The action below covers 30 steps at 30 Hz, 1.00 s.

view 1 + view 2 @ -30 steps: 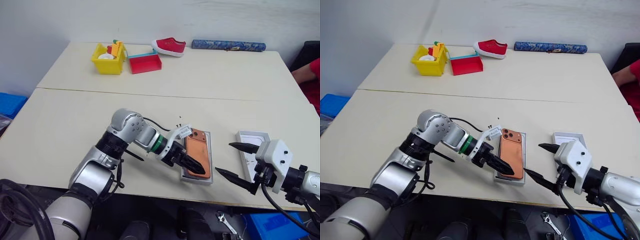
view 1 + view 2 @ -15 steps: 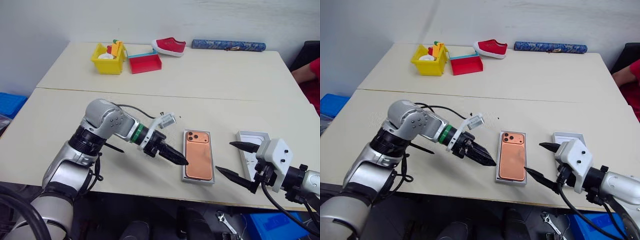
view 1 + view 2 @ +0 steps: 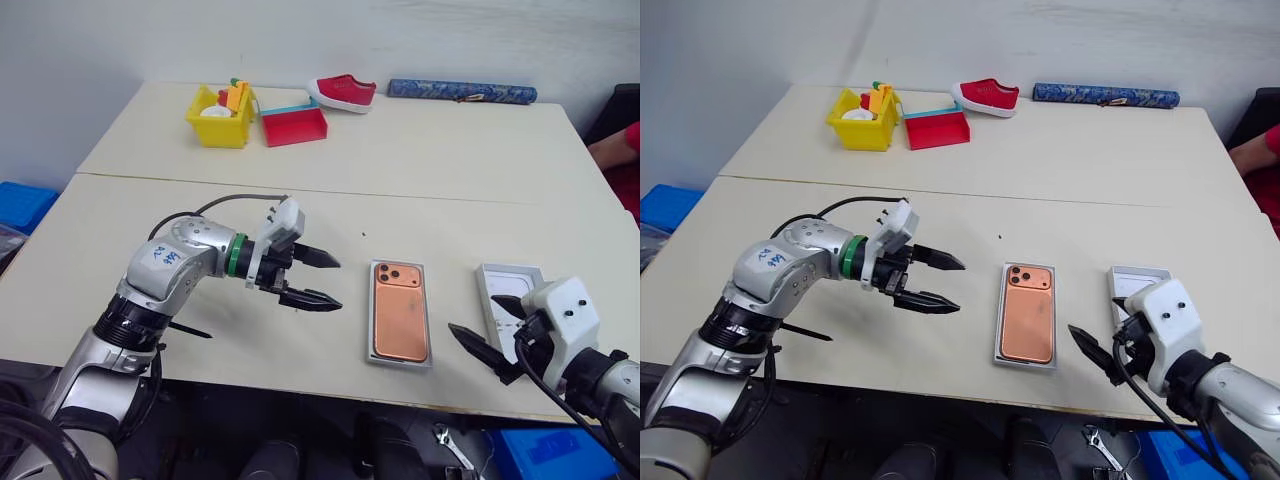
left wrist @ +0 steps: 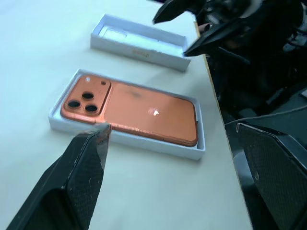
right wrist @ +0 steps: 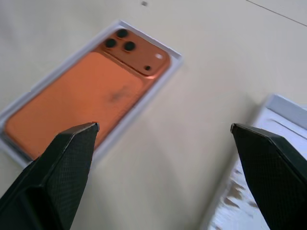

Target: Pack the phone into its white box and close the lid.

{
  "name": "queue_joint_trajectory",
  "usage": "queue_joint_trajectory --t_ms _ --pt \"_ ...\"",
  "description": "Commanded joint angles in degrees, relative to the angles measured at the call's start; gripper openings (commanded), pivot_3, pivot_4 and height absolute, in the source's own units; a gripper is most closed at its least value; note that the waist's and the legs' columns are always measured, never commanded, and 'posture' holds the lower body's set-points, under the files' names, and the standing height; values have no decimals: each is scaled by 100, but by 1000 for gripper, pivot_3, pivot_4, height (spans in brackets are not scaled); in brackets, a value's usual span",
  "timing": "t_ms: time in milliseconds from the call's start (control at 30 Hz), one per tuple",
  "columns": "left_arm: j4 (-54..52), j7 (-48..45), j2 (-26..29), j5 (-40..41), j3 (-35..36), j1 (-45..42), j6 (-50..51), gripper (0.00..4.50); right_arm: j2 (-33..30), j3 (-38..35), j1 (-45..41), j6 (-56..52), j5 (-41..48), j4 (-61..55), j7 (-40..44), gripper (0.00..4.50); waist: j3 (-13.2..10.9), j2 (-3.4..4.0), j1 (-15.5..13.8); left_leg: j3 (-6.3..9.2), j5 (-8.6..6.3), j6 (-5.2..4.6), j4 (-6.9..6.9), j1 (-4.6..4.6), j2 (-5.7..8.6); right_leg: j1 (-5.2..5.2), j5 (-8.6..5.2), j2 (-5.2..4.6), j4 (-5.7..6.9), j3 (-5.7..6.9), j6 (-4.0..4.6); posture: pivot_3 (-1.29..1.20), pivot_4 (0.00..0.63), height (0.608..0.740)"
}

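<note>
The copper-orange phone (image 3: 400,311) lies back up inside the white box (image 3: 399,358), near the table's front edge, with its camera bump at the far end. The lid (image 3: 507,285) rests open side up just right of the box. My left gripper (image 3: 338,283) hovers open and empty to the left of the box, pointing toward it. My right gripper (image 3: 482,320) is open and empty, low between the box and the lid, by the lid's near end. The left wrist view shows the phone (image 4: 136,110) seated in the box (image 4: 144,141), the lid (image 4: 139,43) beyond.
At the back of the table stand a yellow bin (image 3: 218,115), a red tray (image 3: 292,126), a red shoe (image 3: 343,92) and a blue patterned roll (image 3: 462,91). A person's red sleeve (image 3: 626,140) shows at the right edge. A blue crate (image 3: 20,206) sits on the floor, left.
My left gripper has drawn back leftward off the phone, risen and rolled its wrist; the phone stays in the box. My right gripper has turned and sunk slightly.
</note>
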State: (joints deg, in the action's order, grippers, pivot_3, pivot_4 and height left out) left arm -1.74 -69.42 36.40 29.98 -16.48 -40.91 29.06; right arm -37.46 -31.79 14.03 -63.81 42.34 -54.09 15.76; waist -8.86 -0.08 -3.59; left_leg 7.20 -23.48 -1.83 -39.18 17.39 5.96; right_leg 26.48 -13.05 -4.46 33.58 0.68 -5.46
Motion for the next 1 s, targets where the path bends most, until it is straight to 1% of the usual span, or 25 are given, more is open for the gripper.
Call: queue_joint_trajectory --t_ms 33,167,233,267,333,400,533,667,700,733,767,933,1000 --pt "-276 -179 -166 -211 194 77 -798 4420 521 -136 -355 -608 45 -47 -892 4500 0 1 10 -1 0 0 0 1 1 2 0 0 2 -2 0 0 150 740" --pt "-321 16 -347 -222 381 66 -849 4420 1064 -46 -774 -968 -120 302 -1396 4500 0 0 36 -1 2 -4 -3 1 3 1 1 -2 6 -4 -1 0 150 740" --pt "-319 121 -390 -301 411 45 -829 4420 1206 44 -876 -1009 -164 485 -1469 4500 0 1 47 0 1 -6 -1 1 1 1 1 0 8 -2 -1 0 150 740" --pt "-282 164 -388 -367 432 42 -838 4420 1233 249 -919 -922 -282 654 -1488 4500 1 2 53 0 1 -6 -1 1 1 2 1 0 9 -2 -1 0 150 740" --pt "-237 196 -384 -456 454 50 -857 4500 1342 493 -1004 -809 -453 923 -1555 4124 1 1 70 -1 1 -7 1 0 1 2 1 2 16 -2 -1 0 150 740" --pt "-248 223 -377 -489 479 78 -843 4500 1406 752 -1059 -635 -670 1167 -1587 3599 1 4 78 -2 2 -8 1 -1 1 2 1 2 19 -3 -1 0 150 740" --pt "-299 271 -379 -535 481 122 -796 4500 1419 1199 -1115 -229 -1083 1582 -1516 2152 1 3 96 -1 2 -8 1 -1 1 4 1 3 22 -1 -1 0 150 740" --pt "-243 343 -391 -608 521 141 -784 4500 1408 1297 -1130 -57 -1252 1692 -1409 703 2 2 107 -1 2 -8 1 -2 0 3 1 4 23 -1 -1 0 150 740" --pt "-226 351 -379 -625 533 175 -784 4500 1386 1283 -1127 -58 -1254 1669 -1372 472 2 2 109 -1 2 -8 1 -2 0 3 1 4 22 -1 -1 0 150 740" --pt "-220 353 -366 -638 541 209 -788 4500 1370 1272 -1124 -56 -1259 1652 -1336 141 2 2 121 -1 2 -8 1 -2 0 3 1 4 23 -1 -1 0 150 740" --pt "-225 352 -352 -643 549 251 -791 4500 1346 1270 -1122 -46 -1268 1639 -1288 24 2 2 137 -1 2 -8 2 -3 -1 3 1 5 23 -1 -1 0 150 740" --pt "-271 319 -278 -732 553 451 -868 4500 1144 1066 -1194 -245 -1055 1397 -946 24 1 3 200 0 2 -8 4 -1 -4 4 1 7 26 0 -1 0 150 740" --pt "-249 325 -262 -772 579 467 -865 4500 1188 796 -1391 -536 -581 1192 -768 24 1 3 203 1 2 -8 4 -1 -4 4 1 7 25 2 -1 0 150 740"
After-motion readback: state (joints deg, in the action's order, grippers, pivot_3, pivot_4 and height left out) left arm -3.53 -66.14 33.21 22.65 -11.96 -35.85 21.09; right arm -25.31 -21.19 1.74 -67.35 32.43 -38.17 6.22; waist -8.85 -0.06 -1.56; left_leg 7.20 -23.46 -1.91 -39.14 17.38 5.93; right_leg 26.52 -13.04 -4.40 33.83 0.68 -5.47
